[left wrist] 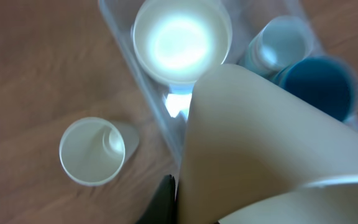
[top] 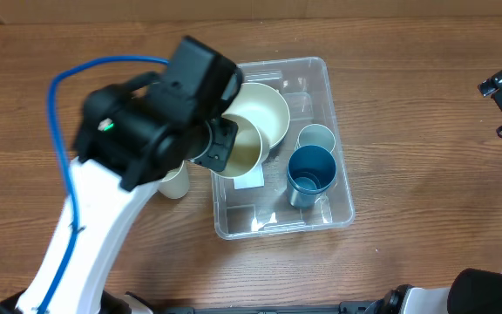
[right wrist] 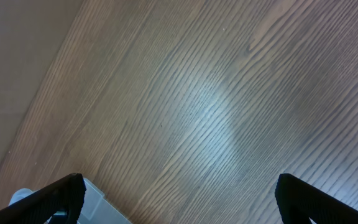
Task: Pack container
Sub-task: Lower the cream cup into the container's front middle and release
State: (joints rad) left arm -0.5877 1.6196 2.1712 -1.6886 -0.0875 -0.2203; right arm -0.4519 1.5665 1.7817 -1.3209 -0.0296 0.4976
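Near the middle of the wooden table (top: 408, 253) sits the clear container (top: 260, 215), already holding a cream bowl (top: 267, 109) at its far end, with a pale cup (top: 315, 137) and a blue cup (top: 311, 170) standing along its right side. The left gripper (top: 223, 144) hangs above the container's left side, clamped on a cream cup (top: 240, 150) that is tilted over the bowl's near rim. Just outside the left wall, a small white cup (top: 174, 181) stands upright on the wood. The right gripper (right wrist: 179, 199) hovers above bare table at the far right, well apart from the container, its fingers spread wide with nothing between them.
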